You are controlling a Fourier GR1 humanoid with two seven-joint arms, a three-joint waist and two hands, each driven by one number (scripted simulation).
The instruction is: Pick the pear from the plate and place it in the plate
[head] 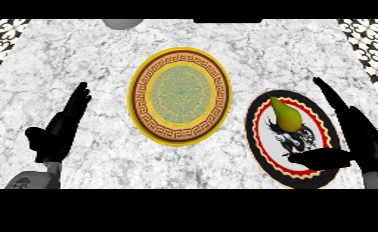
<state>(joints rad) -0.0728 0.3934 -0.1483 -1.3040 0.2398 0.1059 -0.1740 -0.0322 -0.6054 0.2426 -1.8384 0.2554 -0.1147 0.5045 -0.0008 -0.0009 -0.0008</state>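
Two plates lie on the counter: the pear (286,115) sits on the black-rimmed plate (260,143), between the right hand's (353,138) straight fingers and its thumb, hand wide and holding nothing. The gold plate (180,96) lies to that hand's left. The left hand (62,126) rests open. Closing off-centre could roll the pear away.

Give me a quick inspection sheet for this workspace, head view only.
Surface: white marble counter.
Job's things: pear lying on the black-rimmed plate at right; gold-rimmed plate at centre holds nothing.
Clutter: grey round object at the far edge, cut off.
Hands: left hand open, resting at left; right hand open beside the pear's plate, thumb over its rim, not touching the pear.
Cables: nothing seen.
Surroundings: patterned floor beyond the counter at both top corners; black object at the far edge.
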